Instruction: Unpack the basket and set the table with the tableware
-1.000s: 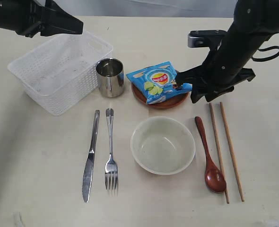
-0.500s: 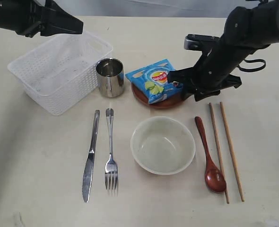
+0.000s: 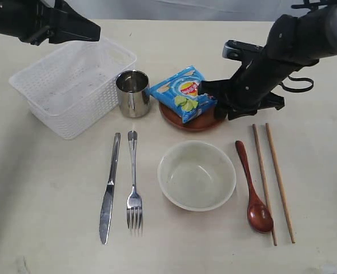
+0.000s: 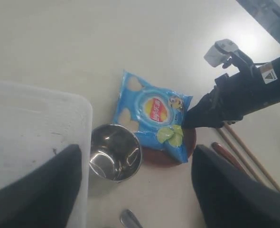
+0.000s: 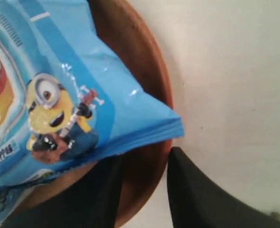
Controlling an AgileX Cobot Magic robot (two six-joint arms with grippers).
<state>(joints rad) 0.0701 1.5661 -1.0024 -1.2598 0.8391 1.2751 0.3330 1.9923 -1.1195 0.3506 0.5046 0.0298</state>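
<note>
Cream table (image 3: 54, 228) carries the laid-out setting. On it the empty basket (image 3: 80, 117) sits beside the steel cup (image 3: 133, 94), the left gripper (image 4: 136, 156) above with jaws spread wide. Centrally stands the bowl (image 3: 194, 177); behind it the small plate (image 3: 205, 123) bears a blue snack packet (image 3: 183, 94). There the right gripper (image 5: 144, 187) straddles the plate's rim under the packet's corner, jaws partly apart, grip unclear. Best pinch only the plate's rim and move it gently, keeping the packet on it.

basket (image 3: 83, 111) left of cup (image 3: 133, 93) | packet (image 3: 183, 94) on plate (image 3: 205, 123) | knife (image 3: 109, 188), fork (image 3: 133, 182) left of bowl (image 3: 174, 171) | spoon (image 3: 251, 185), chopsticks (image 3: 280, 182) right
</note>
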